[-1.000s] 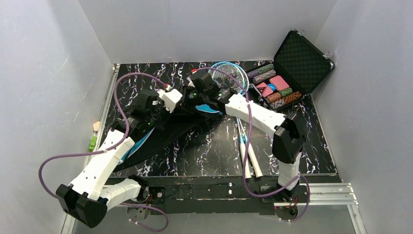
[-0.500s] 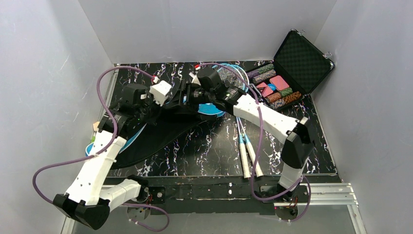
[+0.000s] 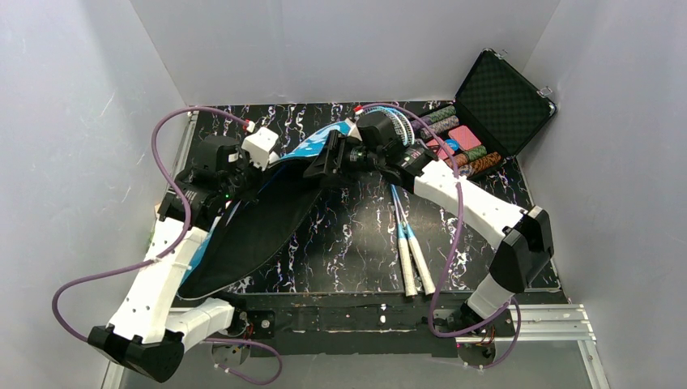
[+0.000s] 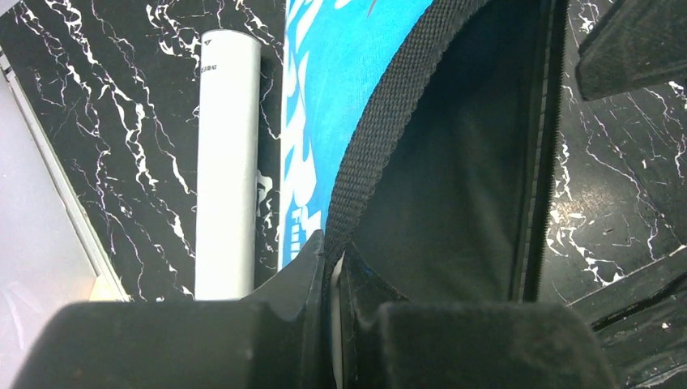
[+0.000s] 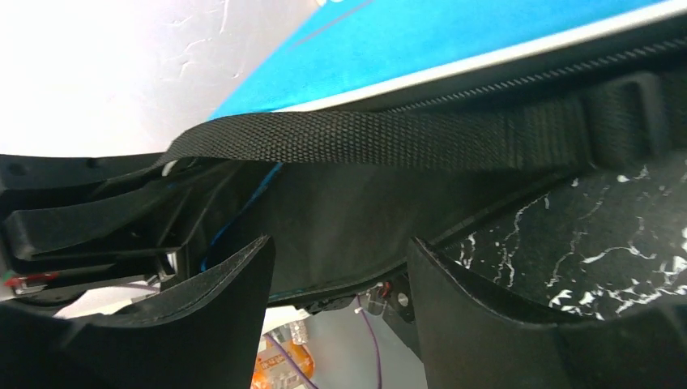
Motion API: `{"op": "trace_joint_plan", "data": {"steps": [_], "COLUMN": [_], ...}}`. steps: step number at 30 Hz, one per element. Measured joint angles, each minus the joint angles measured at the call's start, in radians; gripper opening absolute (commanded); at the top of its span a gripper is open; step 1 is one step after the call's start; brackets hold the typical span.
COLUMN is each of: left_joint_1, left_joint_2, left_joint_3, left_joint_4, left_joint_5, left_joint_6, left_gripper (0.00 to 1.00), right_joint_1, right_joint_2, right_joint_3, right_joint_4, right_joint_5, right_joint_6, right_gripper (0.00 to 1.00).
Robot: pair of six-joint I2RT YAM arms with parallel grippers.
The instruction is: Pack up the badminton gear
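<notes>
The blue racket-shaped bag [image 3: 243, 235] lies across the left of the table with its mouth held up, black inside showing. My left gripper [image 3: 253, 180] is shut on the bag's black webbing edge [image 4: 381, 146]. My right gripper [image 3: 326, 160] is open at the bag's far end, its jaws below a black strap [image 5: 389, 134] and not touching it. Two light-blue rackets [image 3: 394, 128] lie right of the bag, white handles [image 3: 411, 263] toward the front. The long white tube [image 4: 227, 162] lies on the table beside the bag in the left wrist view. No shuttlecocks show.
An open black hard case [image 3: 494, 109] of coloured chips stands at the back right. White walls close in the left, back and right. The table's left edge [image 4: 49, 186] runs close beside the tube.
The bag's far end has risen and its mouth has spread open. My right gripper moved back and to the right. My left gripper pulled the bag edge to the left.
</notes>
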Motion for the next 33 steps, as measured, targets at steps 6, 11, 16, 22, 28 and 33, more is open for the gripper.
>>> {"op": "trace_joint_plan", "data": {"steps": [6,11,16,22,28,33], "left_joint_1": [0.001,0.001,0.001,0.001,0.001,0.001], "left_joint_2": [0.026,0.027,0.028,0.055,0.065,0.065], "left_joint_3": [0.000,0.000,-0.001,-0.036,-0.036,-0.036], "left_joint_4": [0.013,0.014,0.016,0.058,0.058,0.057], "left_joint_5": [-0.004,-0.004,-0.004,-0.006,0.010,0.027], "left_joint_6": [-0.018,-0.025,-0.029,-0.051,-0.075,-0.083], "left_gripper": [0.00,0.00,0.00,0.00,0.00,0.00], "right_joint_1": [-0.066,-0.155,-0.193,-0.144,-0.016,-0.004], "right_joint_2": [-0.010,0.027,0.076,-0.129,-0.177,-0.144], "right_joint_3": [-0.031,0.005,0.034,-0.261,-0.395,-0.397], "right_joint_4": [-0.029,-0.046,-0.053,0.076,0.350,0.426], "right_joint_5": [0.022,0.033,0.026,0.026,0.157,0.267], "right_joint_6": [-0.029,-0.064,-0.069,0.070,0.313,0.400], "right_gripper": [0.69,0.70,0.72,0.72,0.72,0.70]}}
